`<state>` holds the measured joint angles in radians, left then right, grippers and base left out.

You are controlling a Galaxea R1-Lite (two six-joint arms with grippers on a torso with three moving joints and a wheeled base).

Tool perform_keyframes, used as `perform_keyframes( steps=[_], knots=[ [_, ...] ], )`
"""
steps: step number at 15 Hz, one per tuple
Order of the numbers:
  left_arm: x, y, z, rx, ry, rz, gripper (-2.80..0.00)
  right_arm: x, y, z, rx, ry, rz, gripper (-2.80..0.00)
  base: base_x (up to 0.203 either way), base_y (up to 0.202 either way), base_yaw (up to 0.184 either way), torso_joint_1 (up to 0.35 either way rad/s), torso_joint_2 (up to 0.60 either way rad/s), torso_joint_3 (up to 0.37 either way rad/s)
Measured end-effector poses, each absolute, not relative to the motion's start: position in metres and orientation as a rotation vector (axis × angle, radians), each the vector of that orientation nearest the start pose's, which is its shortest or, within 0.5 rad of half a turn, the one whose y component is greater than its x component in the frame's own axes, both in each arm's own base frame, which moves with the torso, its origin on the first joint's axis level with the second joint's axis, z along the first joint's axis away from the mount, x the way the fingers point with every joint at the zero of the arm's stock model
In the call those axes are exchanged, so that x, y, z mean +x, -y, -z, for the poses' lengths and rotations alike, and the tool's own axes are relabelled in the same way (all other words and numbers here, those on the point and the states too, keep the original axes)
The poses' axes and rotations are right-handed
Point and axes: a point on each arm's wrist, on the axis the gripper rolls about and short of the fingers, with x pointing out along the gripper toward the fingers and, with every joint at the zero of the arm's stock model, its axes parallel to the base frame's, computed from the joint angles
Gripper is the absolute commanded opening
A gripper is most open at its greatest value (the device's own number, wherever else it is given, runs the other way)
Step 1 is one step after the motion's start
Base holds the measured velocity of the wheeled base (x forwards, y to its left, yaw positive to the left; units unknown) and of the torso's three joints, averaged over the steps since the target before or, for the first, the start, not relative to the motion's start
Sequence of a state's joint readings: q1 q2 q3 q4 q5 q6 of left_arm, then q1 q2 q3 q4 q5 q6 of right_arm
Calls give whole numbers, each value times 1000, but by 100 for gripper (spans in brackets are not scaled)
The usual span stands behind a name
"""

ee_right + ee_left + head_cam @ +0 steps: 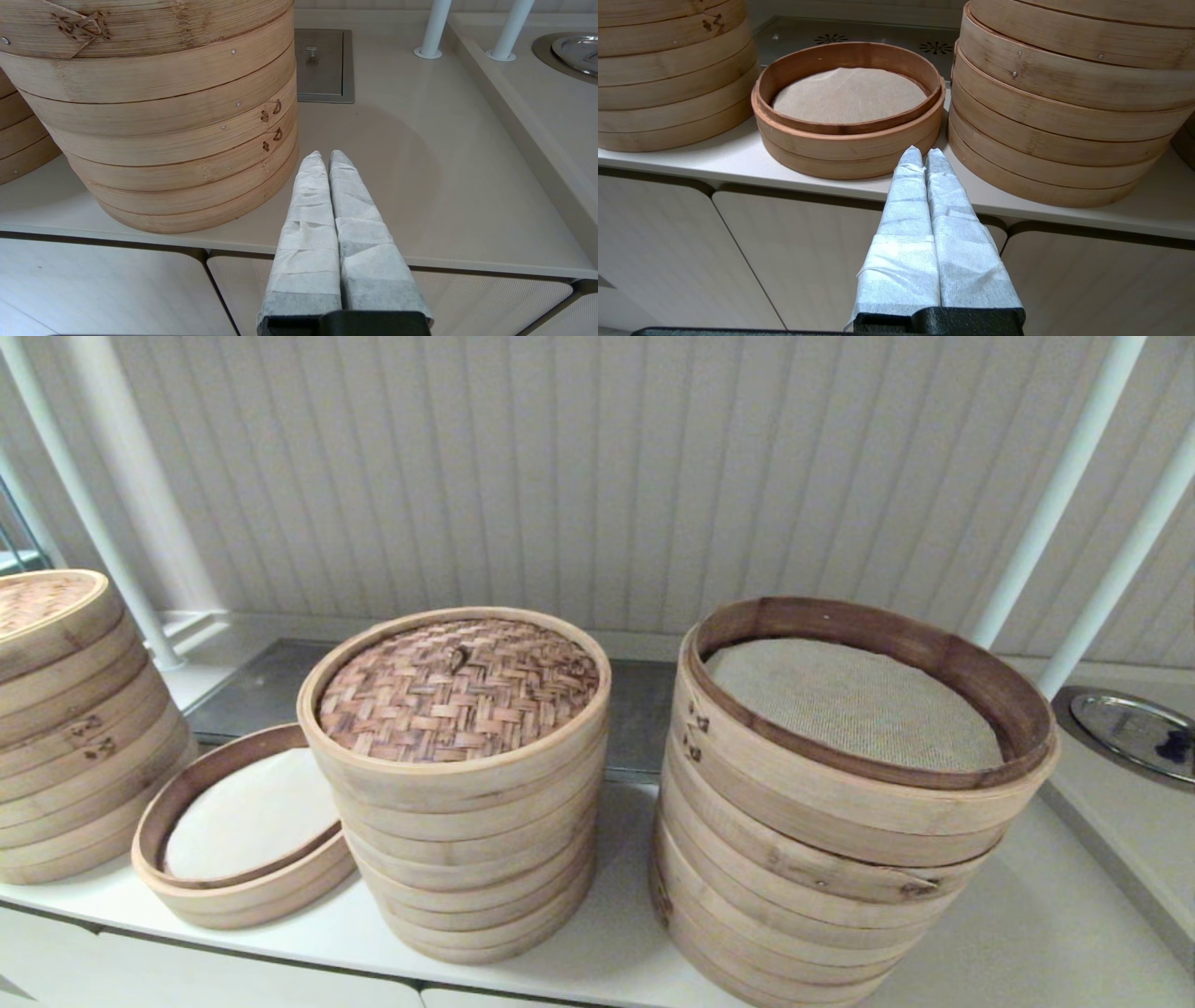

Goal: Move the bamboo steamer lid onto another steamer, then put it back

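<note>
The reddish-brown woven bamboo steamer lid point(457, 689) sits on top of the tall middle stack point(467, 859). Just left of that stack the shallow single-tier steamer point(245, 887) with a white liner rests on the counter; it also shows in the left wrist view point(850, 140). Neither arm appears in the head view. My left gripper point(923, 150) is shut and empty, held low in front of the counter edge between the shallow steamer and the middle stack point(1064, 116). My right gripper point(326, 155) is shut and empty, beside the base of the wide stack point(177, 140).
A wide stack with a beige cloth liner point(840, 859) stands at the right. Another stack with a paler woven lid point(56, 728) stands at far left. White posts point(1064, 485) and a metal dish point(1134, 733) lie to the right. A metal hatch point(322, 65) lies behind.
</note>
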<state>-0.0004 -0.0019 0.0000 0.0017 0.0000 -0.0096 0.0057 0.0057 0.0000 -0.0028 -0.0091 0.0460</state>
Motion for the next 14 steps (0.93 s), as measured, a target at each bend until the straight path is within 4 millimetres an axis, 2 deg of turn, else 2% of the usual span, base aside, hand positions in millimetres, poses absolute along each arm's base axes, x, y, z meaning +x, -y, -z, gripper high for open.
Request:
perform_keyframes(
  steps=[14],
  knots=[
    [-23, 0, -75, -9, 0, 2, -280, -22, 0, -76, 46, -3, 4, -280, 0, 0, 0, 0, 0, 0]
  ],
)
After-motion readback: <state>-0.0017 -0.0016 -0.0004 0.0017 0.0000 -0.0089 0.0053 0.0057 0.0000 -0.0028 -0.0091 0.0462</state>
